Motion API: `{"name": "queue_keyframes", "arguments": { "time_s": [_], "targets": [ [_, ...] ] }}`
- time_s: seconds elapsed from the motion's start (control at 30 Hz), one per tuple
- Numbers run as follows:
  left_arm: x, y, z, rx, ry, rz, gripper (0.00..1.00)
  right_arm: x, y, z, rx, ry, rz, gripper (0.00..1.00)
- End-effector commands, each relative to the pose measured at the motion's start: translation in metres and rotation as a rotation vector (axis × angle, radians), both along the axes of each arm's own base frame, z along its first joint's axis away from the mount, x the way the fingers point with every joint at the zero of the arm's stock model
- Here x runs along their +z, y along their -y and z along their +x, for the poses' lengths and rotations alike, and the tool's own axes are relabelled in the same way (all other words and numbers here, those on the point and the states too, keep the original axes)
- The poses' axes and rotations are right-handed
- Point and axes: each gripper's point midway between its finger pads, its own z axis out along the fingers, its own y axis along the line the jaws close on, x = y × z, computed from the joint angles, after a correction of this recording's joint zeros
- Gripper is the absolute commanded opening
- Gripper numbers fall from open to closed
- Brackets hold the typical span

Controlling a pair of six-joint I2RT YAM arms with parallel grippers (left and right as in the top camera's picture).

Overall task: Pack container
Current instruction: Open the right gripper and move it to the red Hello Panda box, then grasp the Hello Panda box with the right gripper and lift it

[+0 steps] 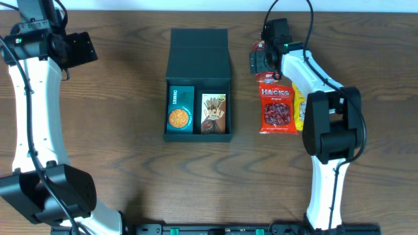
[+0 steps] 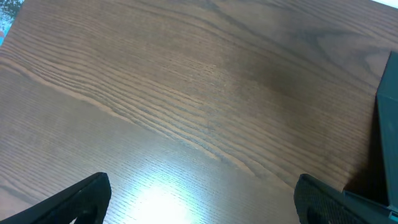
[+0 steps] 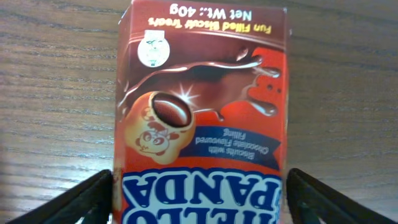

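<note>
The container [image 1: 198,55] lies mid-table with its lid flapped open toward the back; a teal snack box [image 1: 180,109] and a brown stick-biscuit box [image 1: 213,113] lie side by side in it. My right gripper [image 3: 200,199] is at the back right, over a red Hello Panda box [image 3: 202,106] lying flat on the table. Its fingers stand open at the box's two long sides. In the overhead view this gripper [image 1: 263,62] hides most of that box. My left gripper [image 2: 202,199] hangs open over bare wood at the far left [image 1: 81,49], holding nothing.
A red Hacks bag [image 1: 277,108] lies right of the container, with a yellow packet [image 1: 300,108] partly under the right arm. The container's dark edge [image 2: 388,118] shows at the right of the left wrist view.
</note>
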Motion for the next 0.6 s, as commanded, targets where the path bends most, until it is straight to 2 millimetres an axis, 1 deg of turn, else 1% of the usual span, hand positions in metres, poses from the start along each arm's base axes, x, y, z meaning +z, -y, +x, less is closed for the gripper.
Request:
{"name": "queue_keyframes", "arguments": {
  "time_s": [0.0,0.17,0.27,0.43,0.57],
  "targets": [
    [-0.003,-0.001,0.001,0.008,-0.006,-0.006,0.95,-0.01,-0.01,-0.001,0.026,-0.019,0.012,0.81],
    [-0.003,-0.001,0.001,0.008,-0.007,-0.005,0.95,-0.009,-0.012,-0.002,0.03,-0.018,0.013,0.79],
    [-0.003,-0.001,0.001,0.008,-0.006,-0.005,0.95,-0.004,-0.014,-0.002,0.034,-0.017,0.012,0.77],
    [-0.003,-0.001,0.001,0.005,-0.007,-0.003,0.95,0.021,-0.019,0.002,0.041,-0.004,0.015,0.75],
    [-0.003,-0.001,0.001,0.005,-0.006,-0.003,0.95,0.049,-0.024,0.006,0.049,0.004,0.016,0.68]
  ]
}}
